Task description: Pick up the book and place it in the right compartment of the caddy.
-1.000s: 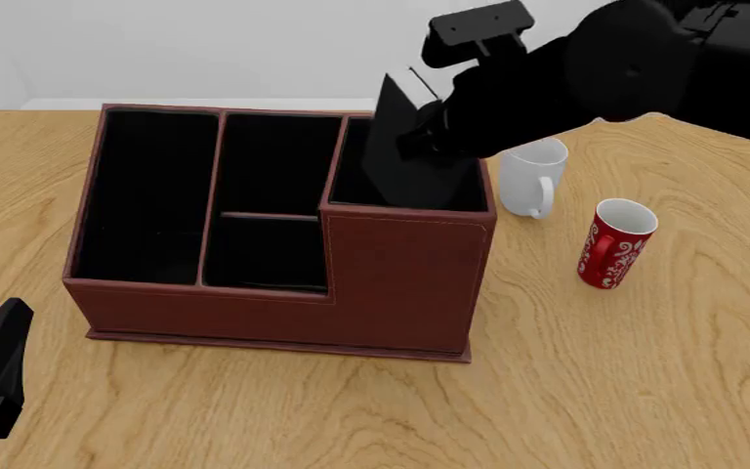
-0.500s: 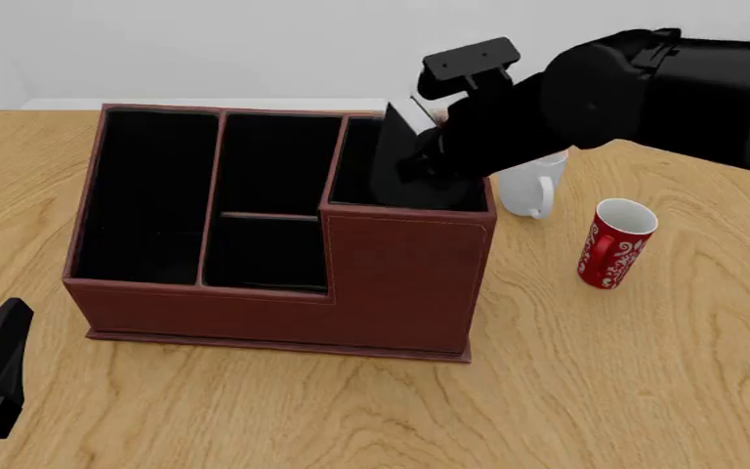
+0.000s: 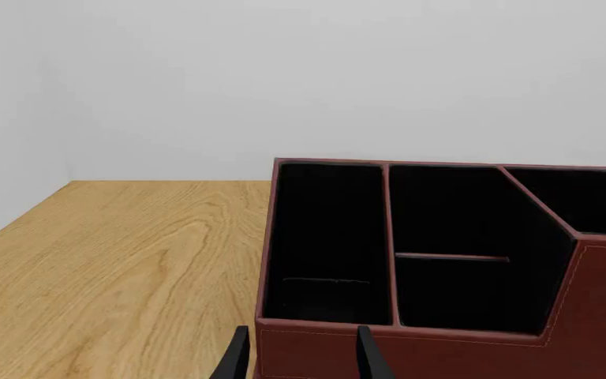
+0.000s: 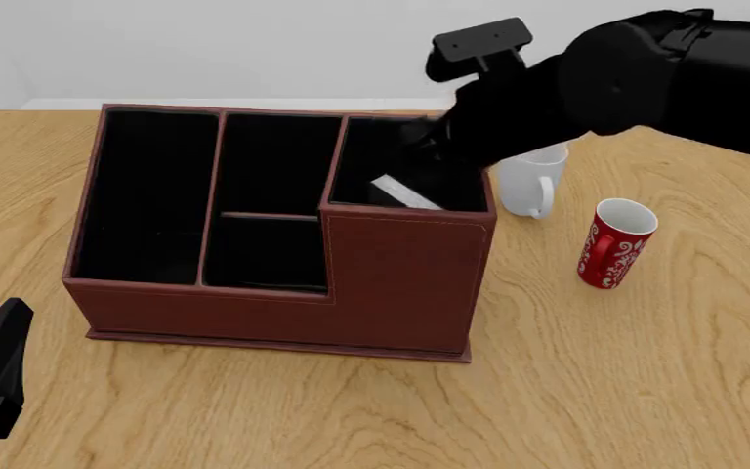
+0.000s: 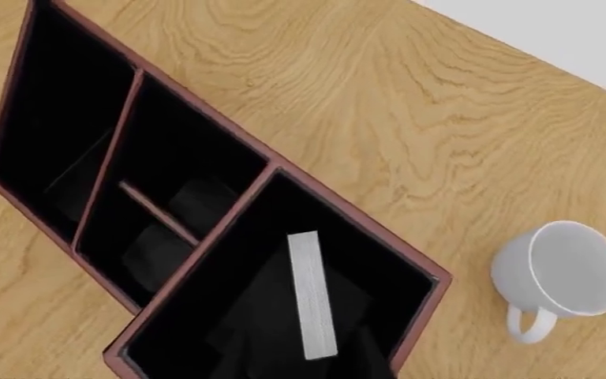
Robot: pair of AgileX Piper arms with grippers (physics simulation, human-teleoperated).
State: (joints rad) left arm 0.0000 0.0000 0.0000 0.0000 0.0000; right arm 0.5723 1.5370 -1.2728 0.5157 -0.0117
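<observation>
The right hand point(image 4: 443, 137) hangs over the right compartment point(image 5: 382, 264), but its grip cannot be told. The book point(image 5: 312, 294) leans inside, white edge up. Best lift straight clear of the caddy point(image 4: 401, 283) wall, avoiding the white mug point(image 4: 531, 178) beside it.

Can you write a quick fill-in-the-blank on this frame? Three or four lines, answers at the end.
1. The book lies inside the caddy's ____ compartment.
2. The mug nearest the caddy is ____ in color.
3. The page edge showing on the book is ____.
4. The red mug stands on the table to the ____ of the caddy in the front view.

Answers: right; white; white; right
</observation>
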